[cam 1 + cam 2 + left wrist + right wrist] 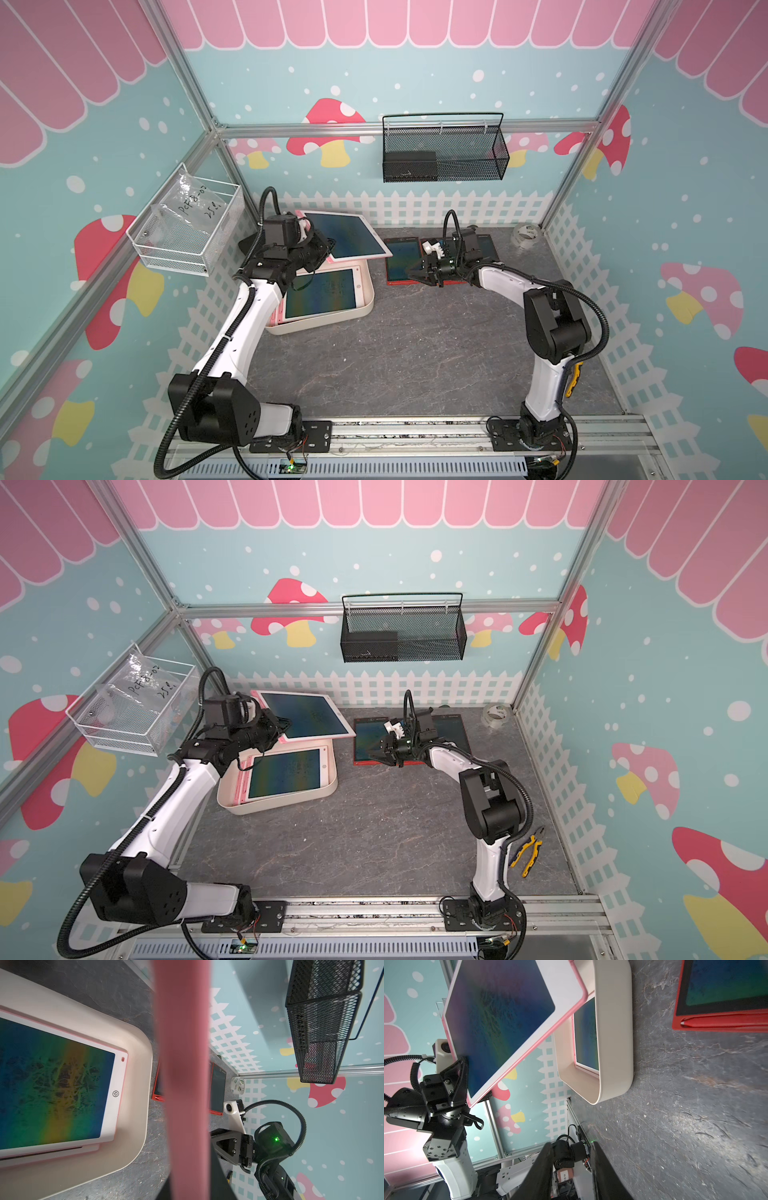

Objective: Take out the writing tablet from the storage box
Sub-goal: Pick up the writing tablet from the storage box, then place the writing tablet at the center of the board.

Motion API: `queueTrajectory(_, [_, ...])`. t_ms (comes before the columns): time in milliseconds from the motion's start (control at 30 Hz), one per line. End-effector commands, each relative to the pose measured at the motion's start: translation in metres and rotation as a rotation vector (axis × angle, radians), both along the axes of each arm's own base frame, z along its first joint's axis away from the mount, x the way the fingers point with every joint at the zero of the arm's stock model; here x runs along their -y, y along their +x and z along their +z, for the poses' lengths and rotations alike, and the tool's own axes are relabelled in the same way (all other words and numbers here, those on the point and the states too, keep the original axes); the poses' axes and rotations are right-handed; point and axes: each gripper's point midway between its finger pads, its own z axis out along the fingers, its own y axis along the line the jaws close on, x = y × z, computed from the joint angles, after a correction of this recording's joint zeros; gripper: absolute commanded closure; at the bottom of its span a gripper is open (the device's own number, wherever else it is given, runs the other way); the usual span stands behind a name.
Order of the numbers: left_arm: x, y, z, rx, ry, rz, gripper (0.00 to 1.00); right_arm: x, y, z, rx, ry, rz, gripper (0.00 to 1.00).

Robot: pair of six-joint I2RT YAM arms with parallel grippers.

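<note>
While the left gripper [323, 249] pinches the left edge of the writing tablet [353, 239], the thin slab hangs tilted in the air above the far end of the storage box [320, 327]. The tablet is a rounded rectangle with a pink plastic shell, a white bezel and a glossy dark screen with a blue-green sheen.

The storage box is a shallow cream-white plastic bin with rounded corners and smooth walls. It sits on the left part of the table [415, 353], a matte grey surface veined like stone. A second pink tablet [322, 293] lies flat inside it, with more pink edges showing beneath.

To the right, the right gripper [415, 276] hovers low over a red-framed tablet [399, 259] lying flat on the table. Its two black wedge-shaped fingers [542, 1167] stand apart with nothing between them. A second red-framed tablet [489, 249] lies just beside the first, partly hidden by the arm.

A clear tape roll [525, 237] sits in the far right corner, and yellow-handled pliers [528, 850] lie near the right arm's base. Two baskets hang on the walls — a black wire-mesh basket [469, 166] at the back and a white mesh basket [166, 253] at the left, which holds a crinkled clear bag [195, 199].
</note>
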Motion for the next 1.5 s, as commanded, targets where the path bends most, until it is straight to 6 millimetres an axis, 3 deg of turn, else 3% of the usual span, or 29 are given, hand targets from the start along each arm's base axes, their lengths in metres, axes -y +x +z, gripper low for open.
queueTrajectory(0, [0.004, 0.023, 0.022, 0.115, -0.06, 0.096, 0.94, -0.003, 0.012, 0.03, 0.045, 0.083, -0.058, 0.67])
queueTrajectory(133, [0.007, 0.024, 0.026, 0.15, -0.063, 0.161, 0.94, -0.004, 0.024, 0.036, 0.03, 0.114, -0.112, 0.68])
queueTrajectory(400, [0.016, 0.03, 0.02, 0.161, -0.122, 0.164, 0.93, -0.019, 0.049, 0.024, -0.022, 0.168, -0.168, 0.7])
queueTrajectory(533, [0.02, 0.032, 0.019, 0.184, -0.178, 0.167, 0.92, -0.034, 0.051, 0.021, -0.044, 0.187, -0.162, 0.7])
queueTrajectory(700, [0.027, 0.033, 0.012, 0.167, -0.192, 0.151, 0.93, -0.05, 0.059, 0.037, -0.027, 0.237, -0.16, 0.66])
queueTrajectory(900, [0.028, 0.033, 0.01, 0.175, -0.202, 0.161, 0.92, -0.054, 0.059, 0.041, -0.05, 0.281, -0.177, 0.6])
queueTrajectory(1467, [0.046, 0.031, 0.003, 0.16, -0.204, 0.135, 0.92, -0.061, 0.069, 0.063, -0.03, 0.42, -0.189, 0.61])
